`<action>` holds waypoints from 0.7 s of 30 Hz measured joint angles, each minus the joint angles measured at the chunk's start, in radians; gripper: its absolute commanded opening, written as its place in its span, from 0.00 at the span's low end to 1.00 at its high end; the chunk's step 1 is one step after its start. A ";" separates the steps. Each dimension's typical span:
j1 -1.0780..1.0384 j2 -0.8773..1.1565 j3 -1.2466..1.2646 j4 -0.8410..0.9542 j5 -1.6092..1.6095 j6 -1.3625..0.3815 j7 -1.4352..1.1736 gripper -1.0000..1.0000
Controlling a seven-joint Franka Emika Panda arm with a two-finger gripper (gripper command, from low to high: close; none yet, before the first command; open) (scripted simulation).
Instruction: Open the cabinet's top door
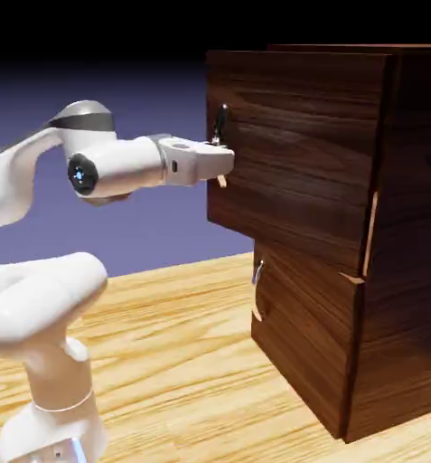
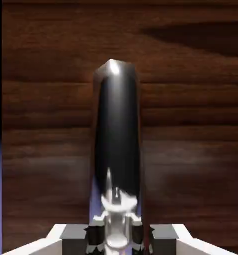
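Top door (image 1: 295, 145) is sitting above the lower panel (image 1: 300, 335) on the cabinet's (image 1: 408, 271) front and already looks partly open — its free edge is standing out past the lower panel's, so the remaining job is swinging it wider. Gripper (image 2: 118, 239) is closing around the curved metal handle (image 2: 117, 134), jaws clamped on its end. Hand view is showing that grip close up, handle between the fingertips, but not the door's angle — only the exterior view is giving that.
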 measured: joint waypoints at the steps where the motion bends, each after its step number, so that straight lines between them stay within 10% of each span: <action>1: 0.003 0.002 -0.036 -0.010 -0.027 -0.024 -0.012 0.00; 21: 0.005 0.301 -0.761 0.033 -0.642 -0.474 -0.279 0.00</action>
